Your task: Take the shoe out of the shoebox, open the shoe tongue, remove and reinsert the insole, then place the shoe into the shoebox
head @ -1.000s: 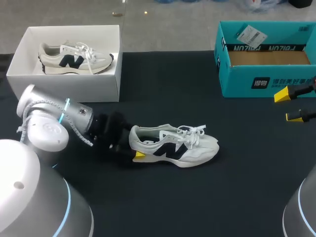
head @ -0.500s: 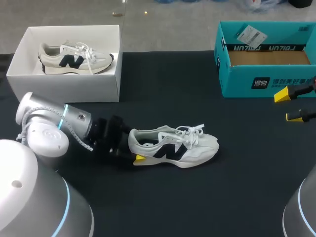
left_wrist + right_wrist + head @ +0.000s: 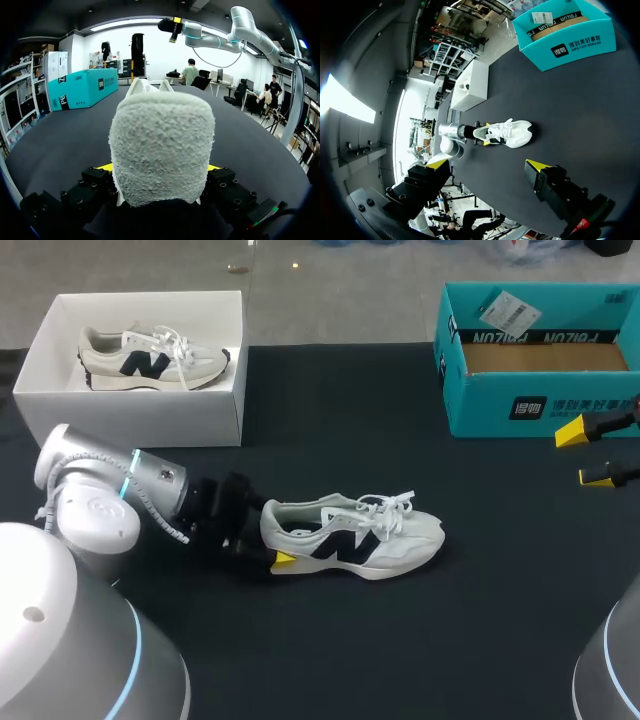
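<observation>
Left gripper clamped on the shoe heel.
The shoe lies on the table, toe pointing away from the fingers, barely shifted since half a second ago. Right gripper, fingers apart, hangs beside the teal box.

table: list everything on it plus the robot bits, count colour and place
table: one, black, under everything
loose shoe: one, white and grey with a dark letter, lying mid-table, toe toward the right arm's side
white box: one, open, far left corner
boxed shoe: one, same colours as the loose shoe, inside the white box
teal box: one, open, far right, brown cardboard floor showing
tag: one, white, on the teal box's back wall
left gripper: one, yellow-tipped, clamped on the loose shoe's heel
right gripper: one, yellow-tipped, open, at the table's right edge near the teal box
</observation>
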